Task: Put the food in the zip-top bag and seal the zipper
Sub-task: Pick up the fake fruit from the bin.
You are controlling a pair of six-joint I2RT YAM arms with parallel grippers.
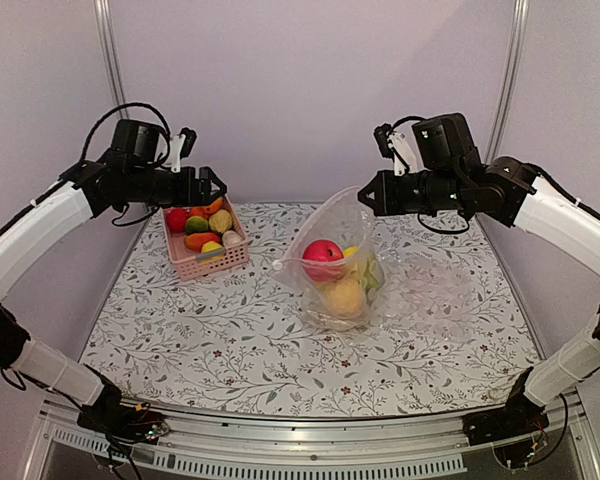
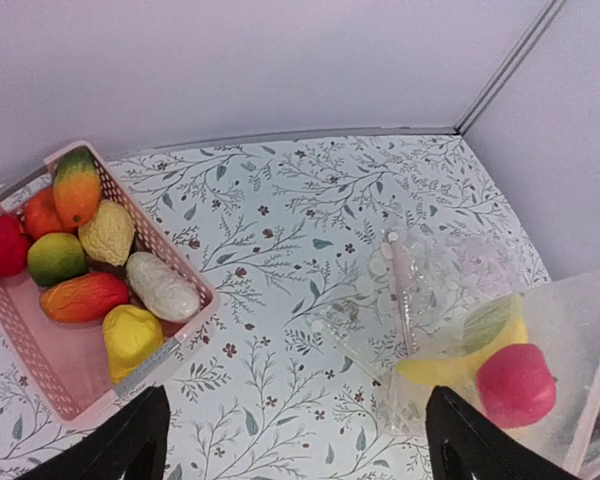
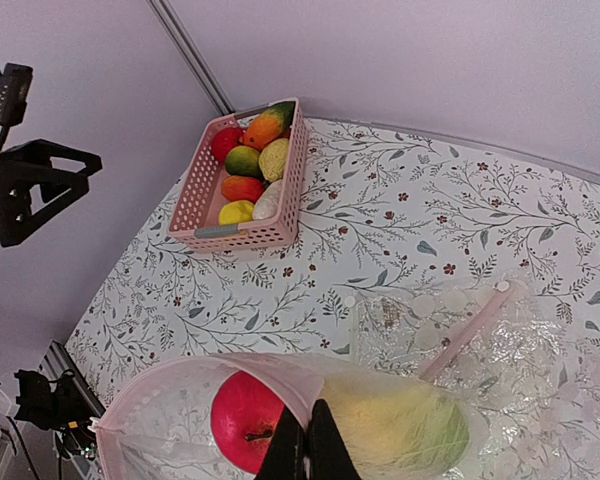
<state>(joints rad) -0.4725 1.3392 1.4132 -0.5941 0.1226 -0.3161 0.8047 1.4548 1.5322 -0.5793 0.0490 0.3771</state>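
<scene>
Part of the job is judged done. A red apple (image 1: 323, 255) and some yellow and green pieces are seen inside the zip-top bag (image 1: 342, 215), which is stood up mid-counter, well apart from the pink basket (image 1: 212, 263). Its mouth is held up and open by the right pincer (image 1: 365, 195), whose fingers are pressed together on the rim. The zipper (image 3: 140, 387) is seen gaping in a wide arc, so sealing is not yet done.

Plenty is left. Several pieces of food (image 2: 90, 265) are counted in the basket at the counter's (image 1: 230, 340) far left. The left pincer (image 1: 215, 186) is hung above them, spread wide, with nothing between its fingers.

The pieces in the bag cannot be counted, as they are overlapped and blurred by plastic. In the left wrist view the fingers are cut off by the frame's lower edge. A second, crinkled bag (image 1: 450, 285) is made out flat just beside the first, though its outline is hard to trace.
</scene>
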